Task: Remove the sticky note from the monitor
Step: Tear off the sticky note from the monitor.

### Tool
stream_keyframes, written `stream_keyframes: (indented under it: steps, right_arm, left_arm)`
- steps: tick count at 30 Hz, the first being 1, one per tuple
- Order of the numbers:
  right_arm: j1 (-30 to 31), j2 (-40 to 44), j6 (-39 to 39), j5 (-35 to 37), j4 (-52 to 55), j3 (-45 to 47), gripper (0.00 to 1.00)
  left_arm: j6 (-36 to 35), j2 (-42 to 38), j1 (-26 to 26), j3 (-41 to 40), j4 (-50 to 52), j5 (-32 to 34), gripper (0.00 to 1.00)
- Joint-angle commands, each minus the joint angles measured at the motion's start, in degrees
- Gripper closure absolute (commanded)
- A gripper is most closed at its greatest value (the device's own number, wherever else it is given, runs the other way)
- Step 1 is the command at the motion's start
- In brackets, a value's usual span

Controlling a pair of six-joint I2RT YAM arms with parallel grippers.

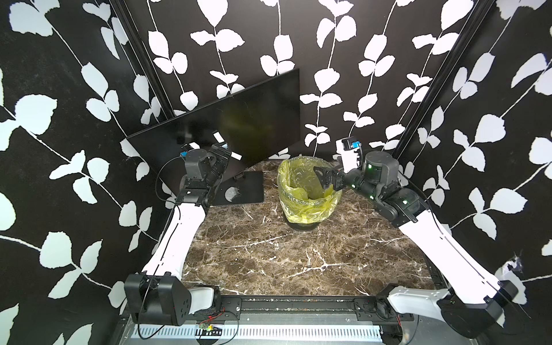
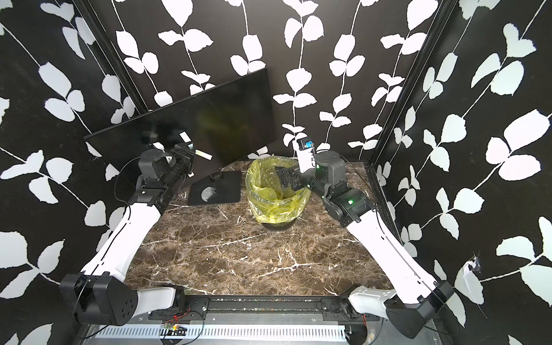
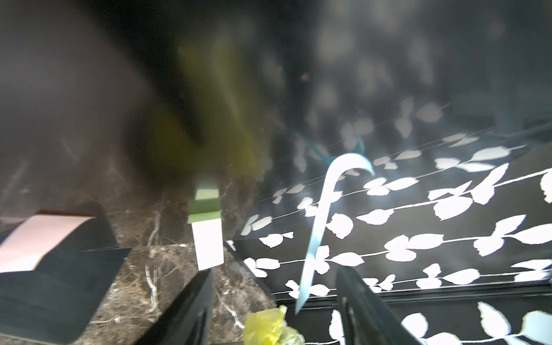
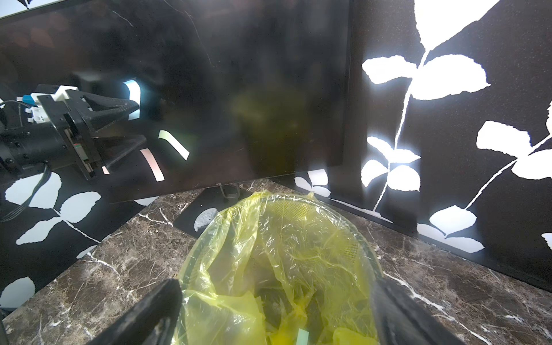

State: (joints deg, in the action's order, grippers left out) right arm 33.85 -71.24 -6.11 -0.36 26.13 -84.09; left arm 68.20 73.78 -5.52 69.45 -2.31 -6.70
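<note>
On the marble tabletop (image 1: 268, 254), the monitor (image 1: 254, 119) stands far left, a curled blue sticky note (image 3: 321, 215) on its screen between the parted jaws of the left gripper (image 3: 273, 271); the right gripper (image 4: 277, 286) hangs wide open over the bin (image 1: 286, 197).

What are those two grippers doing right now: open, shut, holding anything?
Left gripper: open, with a pale blue sticky note between its jaws, not clamped on it.
Right gripper: open, empty, above the bin.

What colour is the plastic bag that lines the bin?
The bag is translucent yellow; the right wrist view shows it best.
</note>
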Motion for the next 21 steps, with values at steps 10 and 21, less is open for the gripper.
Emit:
stream_keyframes:
  steps: [10,21]
  right_arm:
    - [0.3,0.6,-0.1,0.7,-2.8,0.2,0.0]
    - [0.3,0.6,-0.1,0.9,-2.8,0.0,0.0]
  left_arm:
    - [1.3,1.1,0.4,2.8,-5.3,0.1,0.52]
    - [1.8,1.4,0.5,3.7,-6.2,-2.3,0.98]
